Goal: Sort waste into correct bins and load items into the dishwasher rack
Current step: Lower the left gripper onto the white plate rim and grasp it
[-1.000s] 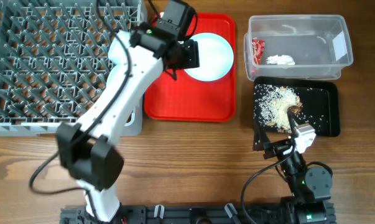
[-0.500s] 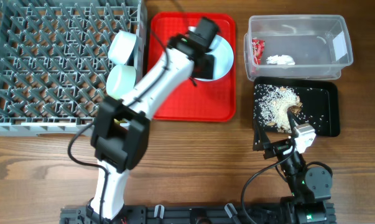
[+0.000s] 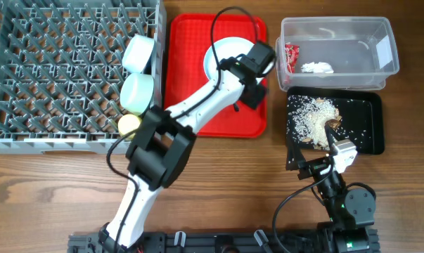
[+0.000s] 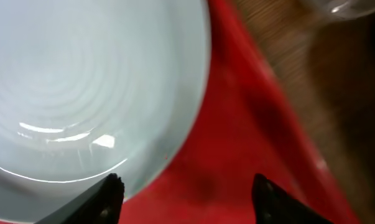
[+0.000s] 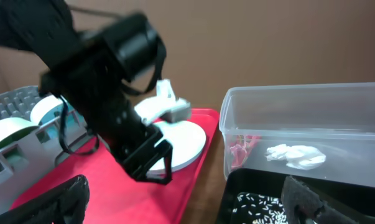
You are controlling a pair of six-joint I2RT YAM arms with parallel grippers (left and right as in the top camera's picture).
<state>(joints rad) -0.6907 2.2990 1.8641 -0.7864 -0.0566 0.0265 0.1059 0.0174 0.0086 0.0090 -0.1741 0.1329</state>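
The pale blue plate [image 3: 221,62] lies on the red serving tray [image 3: 197,116]. My left gripper [image 3: 249,97] is open and empty, low over the plate's right edge [image 4: 81,87] and the tray [image 4: 237,143]. The pale blue bowl [image 3: 139,53], mint green bowl [image 3: 137,93] and yellow cup [image 3: 129,124] stand at the right edge of the grey rack [image 3: 64,70]. The clear tub [image 3: 370,31] holds the red wrapper [image 3: 290,57] and the white tissue [image 3: 317,67]. The black tray [image 3: 366,119] holds rice and brown scraps [image 3: 313,116]. My right gripper [image 3: 311,163] is open and empty at the tray's front-left corner. The fork and spoon are out of view.
In the right wrist view my open right gripper [image 5: 184,205] faces the left gripper [image 5: 143,155], the plate [image 5: 184,140], the tub [image 5: 336,118] and the black tray [image 5: 237,186]. A strip of wooden table [image 3: 273,105] separates the red tray from the bins.
My left arm has shifted a little right and down over the red tray to the plate's right edge, uncovering the bowls and cup in the rack. The right arm has not moved.
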